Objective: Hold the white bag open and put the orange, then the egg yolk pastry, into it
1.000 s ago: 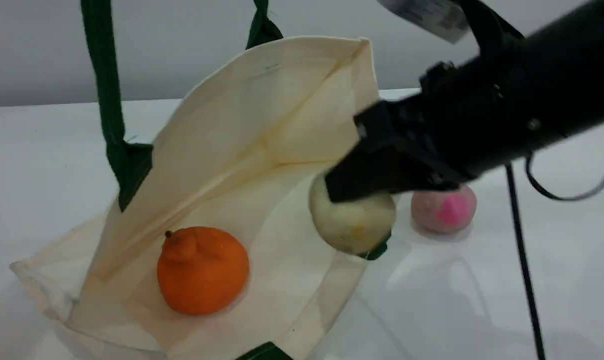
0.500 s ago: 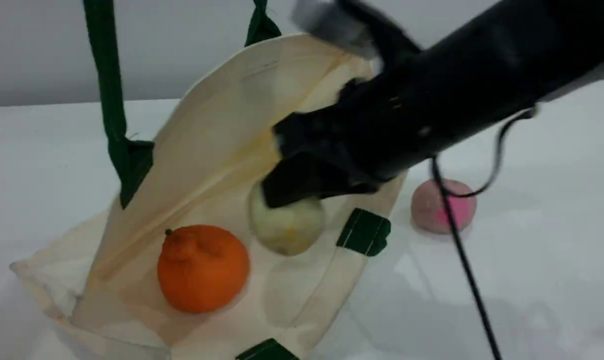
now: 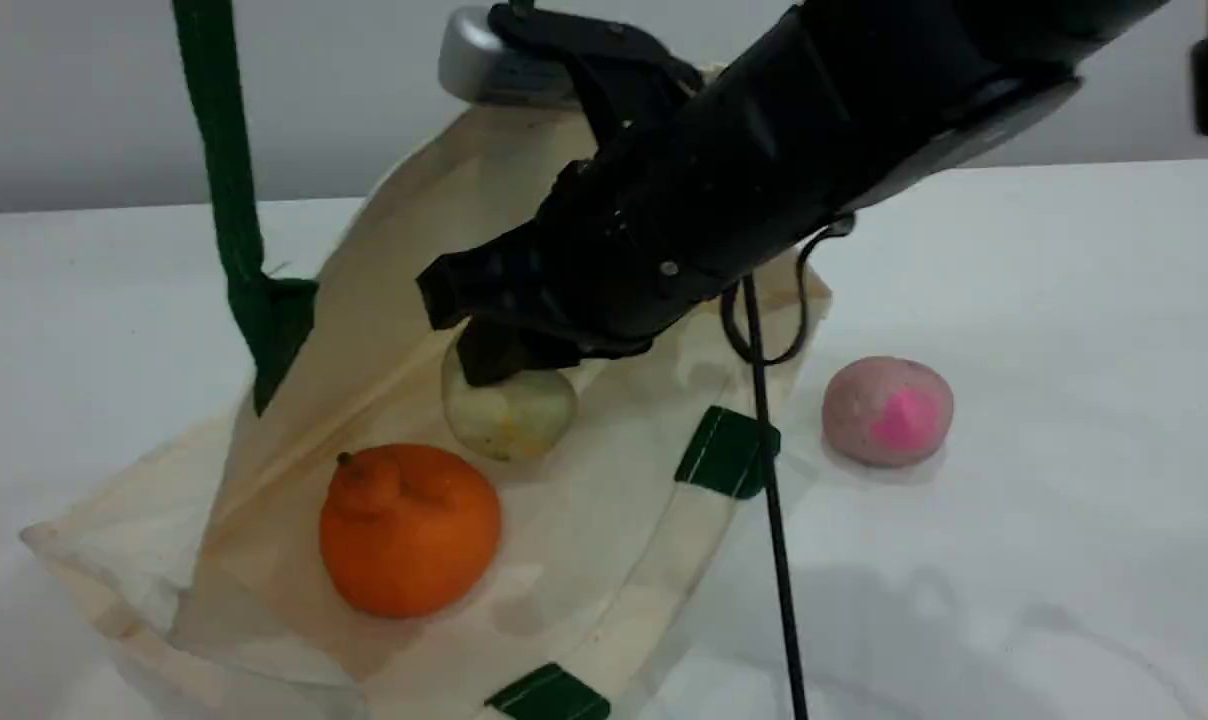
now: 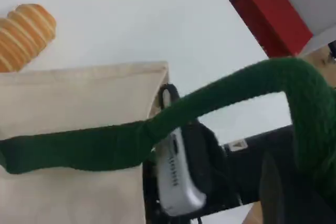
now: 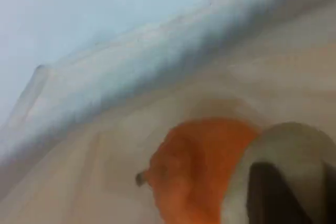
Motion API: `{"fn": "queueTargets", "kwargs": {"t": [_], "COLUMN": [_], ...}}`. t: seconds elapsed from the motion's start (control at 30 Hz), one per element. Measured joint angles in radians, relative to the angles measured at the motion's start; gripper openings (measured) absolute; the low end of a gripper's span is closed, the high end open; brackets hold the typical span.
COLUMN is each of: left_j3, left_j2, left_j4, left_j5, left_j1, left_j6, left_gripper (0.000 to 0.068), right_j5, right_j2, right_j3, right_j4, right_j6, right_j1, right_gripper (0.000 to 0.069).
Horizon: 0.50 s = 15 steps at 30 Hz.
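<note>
The white bag [image 3: 604,500] lies on the table with its mouth lifted open. My left gripper [image 4: 287,188] is shut on its green strap handle [image 4: 210,109], which rises taut out of the top of the scene view [image 3: 226,180]. The orange [image 3: 409,530] rests inside the bag on the lower panel. My right gripper [image 3: 499,368] reaches into the bag's mouth, shut on the egg yolk pastry [image 3: 512,415], which sits just behind the orange. The right wrist view shows the orange [image 5: 199,169] close beside the pastry [image 5: 286,156] under a dark fingertip [image 5: 273,195].
A pinkish ball with a bright pink spot [image 3: 886,410] lies on the table right of the bag. A black cable [image 3: 774,520] hangs from the right arm across the bag's rim near a green tab [image 3: 729,452]. A striped bread roll [image 4: 23,35] lies beyond the bag.
My right gripper has carried the pastry leftward from the bag's right rim into its mouth, down to just behind the orange. The orange and the left arm's hold have stayed put.
</note>
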Motion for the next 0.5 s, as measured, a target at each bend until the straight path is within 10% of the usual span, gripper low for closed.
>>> {"fn": "queueTargets", "kwargs": {"t": [0.5], "left_j3": [0.0], "left_j2": [0.0], "left_j4": [0.003], "left_j5": [0.001], "left_j1": [0.0], "left_j6": [0.0], "left_gripper": [0.0064], "right_j5": [0.011], "right_j2": [0.055], "right_j3": [-0.096], "right_j4": [-0.005], "right_j6": [0.0], "right_j1": [0.0], "right_gripper": [0.0128]}}
